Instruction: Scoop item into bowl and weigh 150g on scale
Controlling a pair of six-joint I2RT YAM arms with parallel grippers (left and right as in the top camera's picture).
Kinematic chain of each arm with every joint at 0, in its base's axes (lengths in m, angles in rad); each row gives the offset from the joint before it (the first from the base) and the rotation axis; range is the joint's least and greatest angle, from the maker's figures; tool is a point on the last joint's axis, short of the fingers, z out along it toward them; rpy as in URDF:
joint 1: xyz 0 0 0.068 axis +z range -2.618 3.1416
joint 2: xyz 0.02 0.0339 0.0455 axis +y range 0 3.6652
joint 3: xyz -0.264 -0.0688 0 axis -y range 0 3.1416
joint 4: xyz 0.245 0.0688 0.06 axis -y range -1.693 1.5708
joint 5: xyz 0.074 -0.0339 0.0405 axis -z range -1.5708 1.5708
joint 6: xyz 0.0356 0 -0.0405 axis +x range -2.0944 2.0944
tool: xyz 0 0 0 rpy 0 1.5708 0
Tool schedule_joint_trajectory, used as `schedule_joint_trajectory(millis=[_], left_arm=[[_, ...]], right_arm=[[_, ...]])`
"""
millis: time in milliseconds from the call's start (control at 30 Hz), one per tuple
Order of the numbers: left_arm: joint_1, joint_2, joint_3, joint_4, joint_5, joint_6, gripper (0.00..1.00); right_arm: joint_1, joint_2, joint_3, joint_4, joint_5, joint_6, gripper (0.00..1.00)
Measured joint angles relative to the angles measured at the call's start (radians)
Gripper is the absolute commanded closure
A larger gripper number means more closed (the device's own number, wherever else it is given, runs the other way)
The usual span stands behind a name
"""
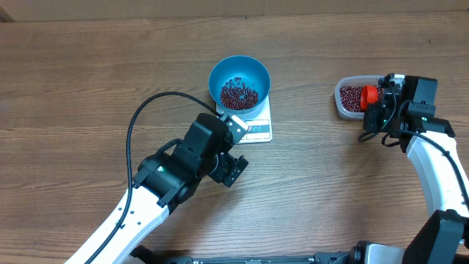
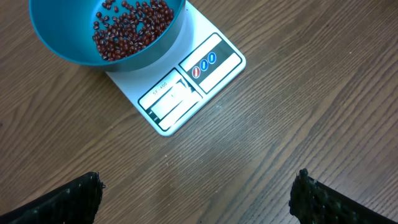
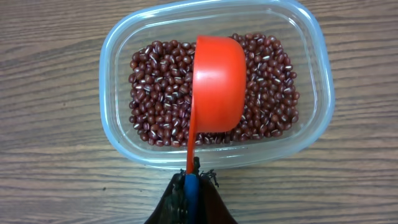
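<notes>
Over at the right edge of the table, right gripper (image 3: 189, 186) is clamped tight on the thin handle of one red-orange plastic scoop (image 3: 217, 84). The scoop's round cup is turned on its side over one clear plastic tub (image 3: 323, 93), a rounded rectangle with a glossy rim. A flat layer of beans (image 3: 161, 93) fills the tub: small maroon ovals, far too many to count. Can't tell if the cup touches them. Only the right wrist view shows this grip; from overhead the scoop is just a red dot at the tub's edge.

Left gripper (image 2: 199, 199) is spread wide, holding nothing, its two dark textured fingers (image 2: 68, 202) at the bottom corners of its wrist view. It hovers over bare wood just beside the scale (image 2: 186, 93).

One scale, flat, white, rectangular. One round, deep, bright blue bowl (image 1: 216, 77) sits on its far end, with a smaller heap of beans in the bottom. The left wrist view best shows the display window (image 2: 171, 99) and three oval buttons (image 2: 203, 64), one red and two blue; the readout is illegible. Bowl and tub are well apart.

Table (image 1: 88, 73) is brown wood grain. One black cable (image 1: 146, 110) loops off the left arm.
</notes>
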Motion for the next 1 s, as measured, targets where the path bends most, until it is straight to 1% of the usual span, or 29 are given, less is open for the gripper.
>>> schedule_joint_trajectory(millis=[33,100,333,433,500,800,1000], left_arm=[[0.000,0.000,0.000,0.000,0.000,0.000,0.01],[0.000,0.000,0.000,0.000,0.000,0.000,0.01],[0.000,0.000,0.000,0.000,0.000,0.000,0.01],[0.000,0.000,0.000,0.000,0.000,0.000,0.01],[0.000,0.000,0.000,0.000,0.000,0.000,0.01],[0.000,0.000,0.000,0.000,0.000,0.000,0.01],[0.000,0.000,0.000,0.000,0.000,0.000,0.01]], right_arm=[[0.000,0.000,0.000,0.002,0.000,0.000,0.82],[0.000,0.000,0.000,0.005,0.000,-0.002,0.79],[0.000,0.000,0.000,0.005,-0.001,0.000,0.81],[0.000,0.000,0.000,0.010,0.000,0.000,0.76],[0.000,0.000,0.000,0.018,-0.001,0.000,0.74],[0.000,0.000,0.000,0.064,-0.001,-0.001,0.73],[0.000,0.000,0.000,0.075,-0.001,0.000,0.74]])
